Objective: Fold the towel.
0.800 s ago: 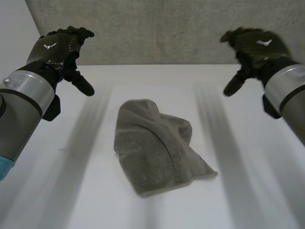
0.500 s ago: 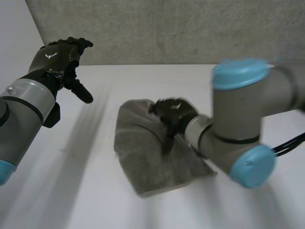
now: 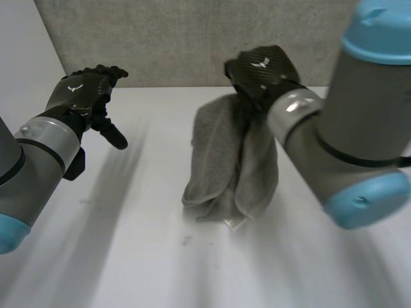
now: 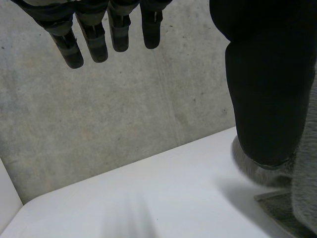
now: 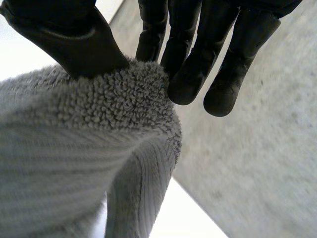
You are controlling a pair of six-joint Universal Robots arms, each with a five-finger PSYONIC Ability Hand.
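A grey towel (image 3: pixel 228 160) hangs bunched from my right hand (image 3: pixel 260 69), lifted over the middle of the white table (image 3: pixel 128 256); its lower end hangs clear of the table. In the right wrist view the thumb (image 5: pixel 69 34) and fingers (image 5: pixel 195 64) pinch a fold of the towel (image 5: pixel 114 104). My left hand (image 3: pixel 82 93) hovers open above the table's far left, well apart from the towel. In the left wrist view its fingers (image 4: pixel 99 34) are straight and hold nothing, and the towel (image 4: pixel 302 193) hangs past its thumb (image 4: pixel 267 89).
A grey concrete wall (image 3: pixel 192 38) runs along the table's far edge. My right arm's elbow with a light-blue cap (image 3: pixel 366 199) stands over the right side of the table, close to the hanging towel.
My right hand came down onto the crumpled towel, took hold of it, and raised it up and toward the back. The left hand has hardly moved.
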